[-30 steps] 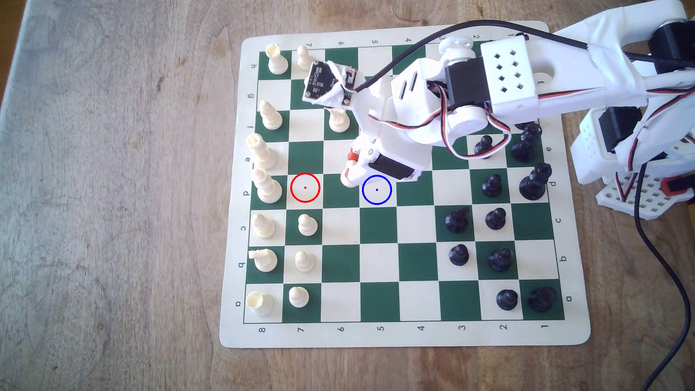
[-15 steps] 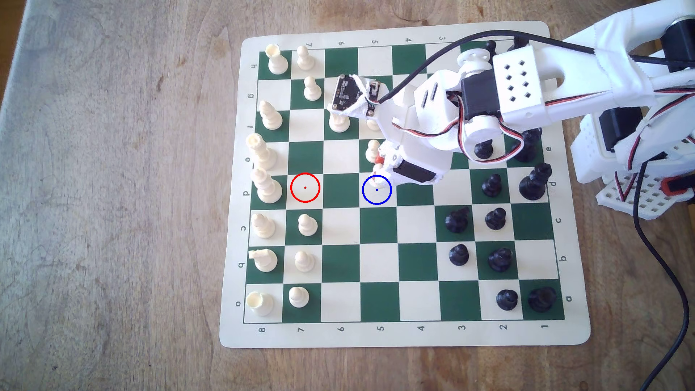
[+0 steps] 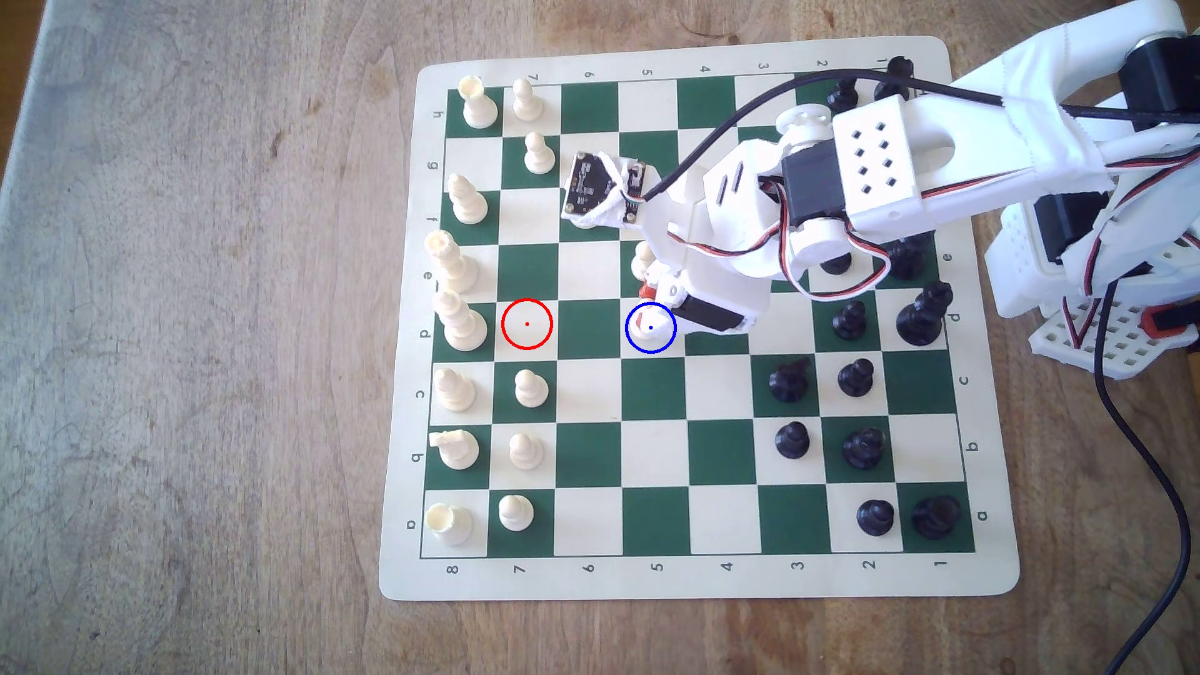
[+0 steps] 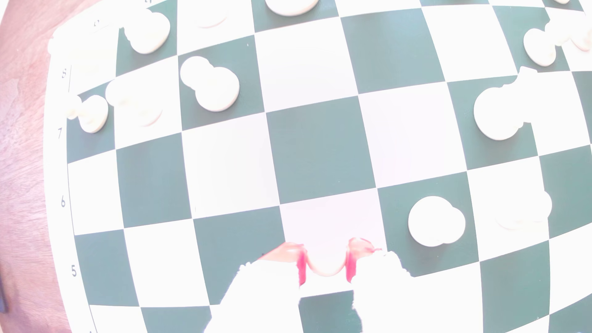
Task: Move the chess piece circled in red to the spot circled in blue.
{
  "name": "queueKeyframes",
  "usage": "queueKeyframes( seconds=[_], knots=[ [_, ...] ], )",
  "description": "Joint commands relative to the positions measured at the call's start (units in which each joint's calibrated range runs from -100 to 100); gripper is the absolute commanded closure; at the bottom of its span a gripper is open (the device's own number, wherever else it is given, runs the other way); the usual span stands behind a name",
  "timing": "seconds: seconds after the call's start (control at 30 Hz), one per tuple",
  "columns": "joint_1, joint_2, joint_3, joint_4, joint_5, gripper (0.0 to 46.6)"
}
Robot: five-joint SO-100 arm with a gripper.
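- The hand is right over the blue ring, and the cream pawn sits inside that ring, squeezed between the red-tipped fingers.
- In the wrist view the pawn's round head is pinched from both sides, so I'd say the hand is closed on it and hasn't let go yet.
- The red ring, two squares away from the blue ring toward the cream back row, has nothing on its square. So pickup and carry look done.
- Can't tell whether the pawn's base is actually touching the chessboard or hanging just above it; the wrist picture is too washed out.
- What's left, by my guess: settle it on the square, open the fingers, lift away without knocking it.
- Heads up: another cream pawn stands on the square next to the blue ring, right by the wrist, so backing out needs a bit of care.
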Motion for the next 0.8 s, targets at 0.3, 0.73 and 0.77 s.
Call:
queueKeyframes(
  seconds=[0.3,0.73,0.77],
  knots=[
    [0.77,1.91,-0.54,-1.89,0.05,46.4],
    [0.69,3.7,-0.54,-2.3,0.29,41.1],
    [0.77,3.78,-0.54,-2.3,0.29,40.9]
  ],
)
